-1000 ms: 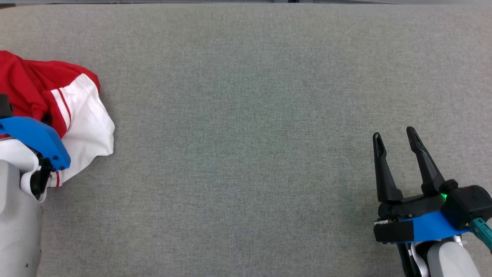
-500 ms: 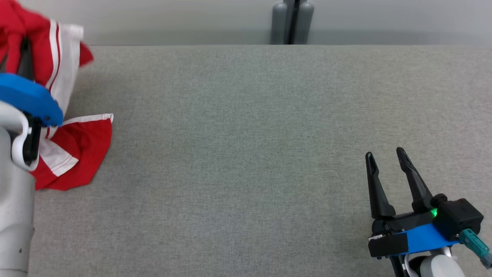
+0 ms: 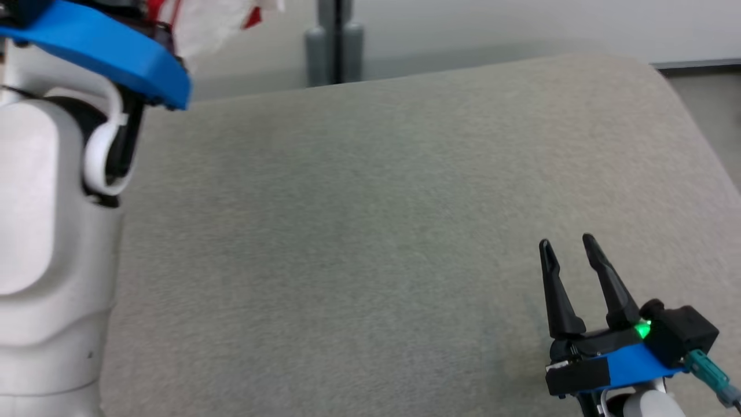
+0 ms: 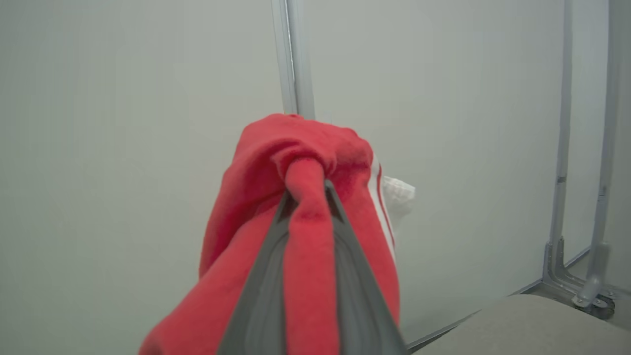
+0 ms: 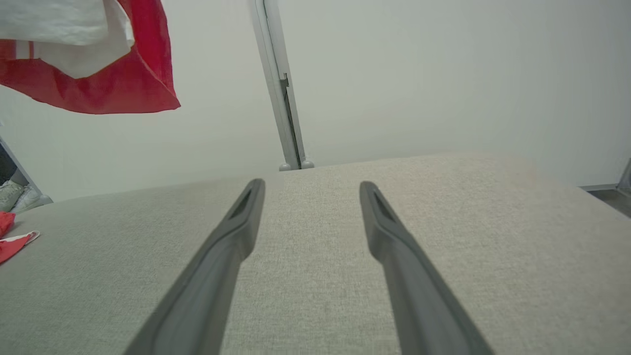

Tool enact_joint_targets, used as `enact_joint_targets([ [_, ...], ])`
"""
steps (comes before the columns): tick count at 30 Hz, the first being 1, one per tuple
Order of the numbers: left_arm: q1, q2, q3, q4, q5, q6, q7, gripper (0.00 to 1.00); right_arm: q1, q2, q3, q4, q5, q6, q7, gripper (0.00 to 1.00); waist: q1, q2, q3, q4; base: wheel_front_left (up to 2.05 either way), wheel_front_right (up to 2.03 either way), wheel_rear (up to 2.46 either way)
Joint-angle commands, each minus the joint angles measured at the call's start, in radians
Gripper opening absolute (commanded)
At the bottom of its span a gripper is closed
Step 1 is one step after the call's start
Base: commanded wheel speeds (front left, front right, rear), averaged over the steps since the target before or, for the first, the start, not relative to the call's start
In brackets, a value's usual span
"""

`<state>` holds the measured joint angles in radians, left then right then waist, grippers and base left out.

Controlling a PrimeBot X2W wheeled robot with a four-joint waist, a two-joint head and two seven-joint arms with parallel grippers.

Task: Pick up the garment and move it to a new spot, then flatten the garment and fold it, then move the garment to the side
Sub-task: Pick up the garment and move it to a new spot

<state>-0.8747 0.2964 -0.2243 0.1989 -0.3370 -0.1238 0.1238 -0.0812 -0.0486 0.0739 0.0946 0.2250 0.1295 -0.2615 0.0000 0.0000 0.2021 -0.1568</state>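
Observation:
The garment point(image 4: 305, 158), red with white panels and stripes, is bunched in my left gripper point(image 4: 306, 192), which is shut on a red fold held up in the air before the pale wall. In the head view its white and red edge point(image 3: 220, 17) shows at the top left, above my left arm's blue bracket point(image 3: 104, 46). The right wrist view has the garment's lower part point(image 5: 98, 74) hanging well above the table. My right gripper point(image 3: 567, 243) rests low at the near right, open and holding nothing; it is point(image 5: 308, 185) in its own view.
The grey fabric table point(image 3: 347, 231) ends in a rounded edge at the right point(image 3: 694, 145). A grey post point(image 3: 336, 40) stands behind its far edge. A bit of red cloth point(image 5: 10, 241) lies at the table's far left.
My left arm has lifted the garment off the table and high into the air. The head camera has tilted up, so the whole picture has shifted. The right gripper stays open.

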Motion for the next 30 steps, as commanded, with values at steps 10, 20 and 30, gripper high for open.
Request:
enact_joint_targets([
  [10, 0.074, -0.096, -0.164, 0.005, -0.029, -0.008, 0.017, 0.00, 0.000, -0.003, 0.010, -0.016, 0.044, 0.002, -0.004, 1.00, 0.0000, 0.0000, 0.002, -0.155, 0.00, 0.00, 0.00],
  [20, 0.322, -0.121, -0.298, 0.163, -0.042, -0.008, -0.049, 0.00, -0.013, -0.003, 0.022, -0.021, 0.058, 0.002, -0.004, 1.00, 0.0000, 0.0000, 0.028, -0.174, 0.00, 0.00, 0.00],
  [30, 0.389, -0.167, -0.309, 0.233, -0.062, 0.012, -0.194, 1.00, 0.004, -0.003, 0.011, -0.009, 0.043, 0.002, -0.004, 1.00, 0.0000, 0.0000, 0.007, -0.135, 0.00, 0.00, 0.00],
])
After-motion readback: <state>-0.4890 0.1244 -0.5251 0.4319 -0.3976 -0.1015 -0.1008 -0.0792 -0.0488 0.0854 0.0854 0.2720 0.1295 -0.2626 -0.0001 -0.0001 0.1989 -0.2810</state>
